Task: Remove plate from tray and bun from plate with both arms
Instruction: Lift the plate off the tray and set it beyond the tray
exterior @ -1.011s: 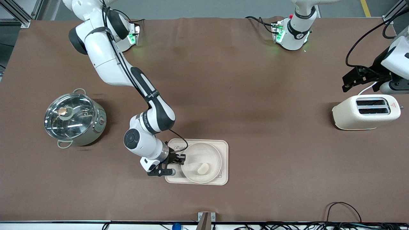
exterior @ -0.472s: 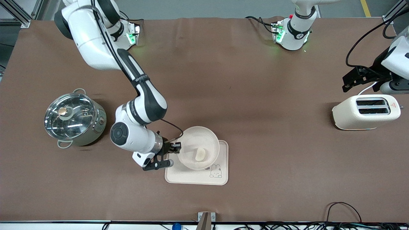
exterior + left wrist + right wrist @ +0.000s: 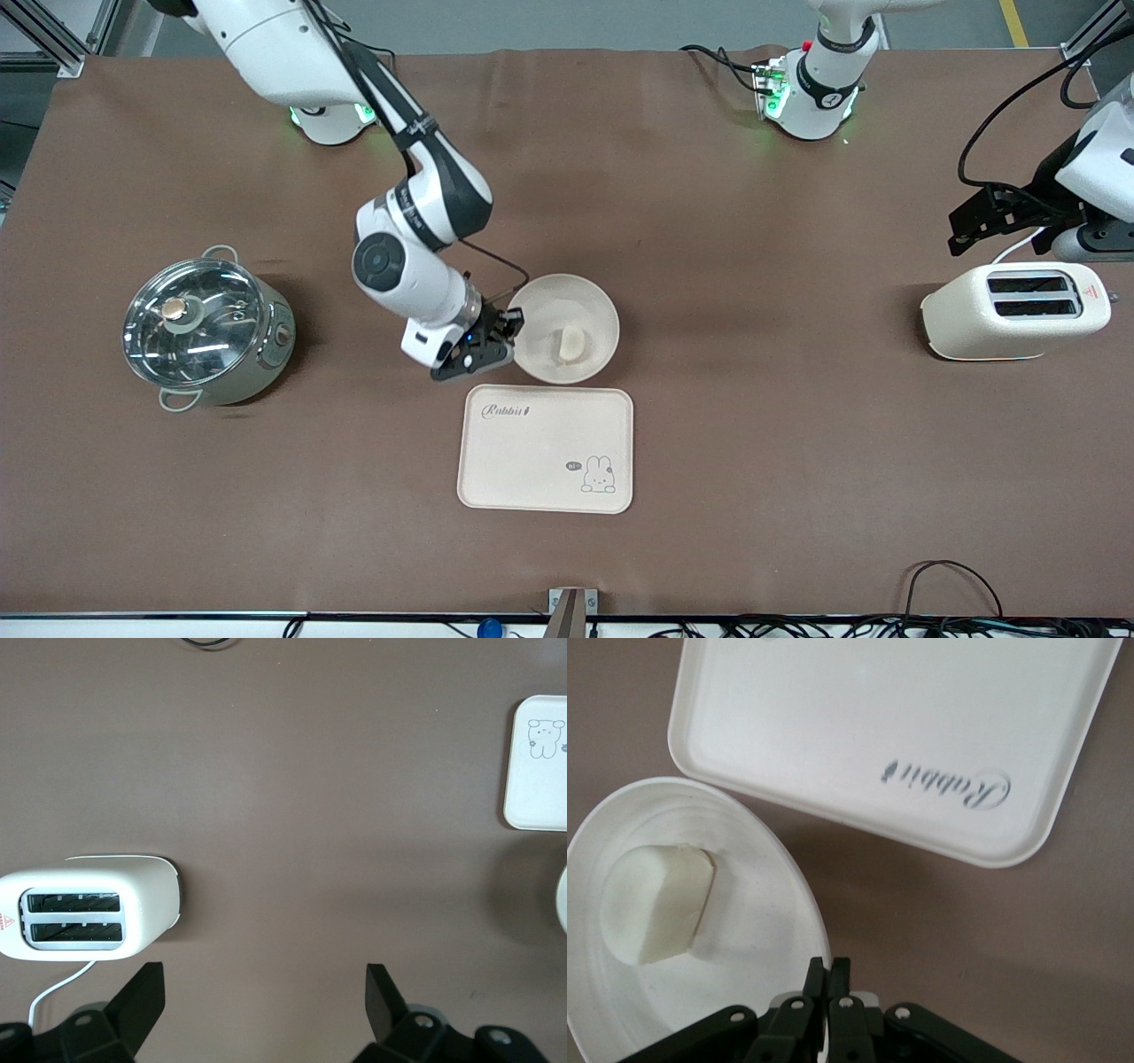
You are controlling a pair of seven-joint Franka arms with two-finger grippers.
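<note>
The round cream plate is held up over bare table, just off the far edge of the tray. The pale bun lies in it. My right gripper is shut on the plate's rim at the side toward the pot. In the right wrist view the shut gripper pinches the plate's rim, with the bun inside. My left gripper is open and empty, waiting above the table near the toaster; the left arm's hand shows at the left arm's end of the table.
A rectangular cream tray with a rabbit drawing lies nearer the front camera than the plate; it also shows in the right wrist view. A lidded steel pot stands toward the right arm's end. A cream toaster stands toward the left arm's end.
My right gripper has lifted the plate with the bun off the tray and carried it away from the front camera, past the tray's far edge. The left arm has not moved.
</note>
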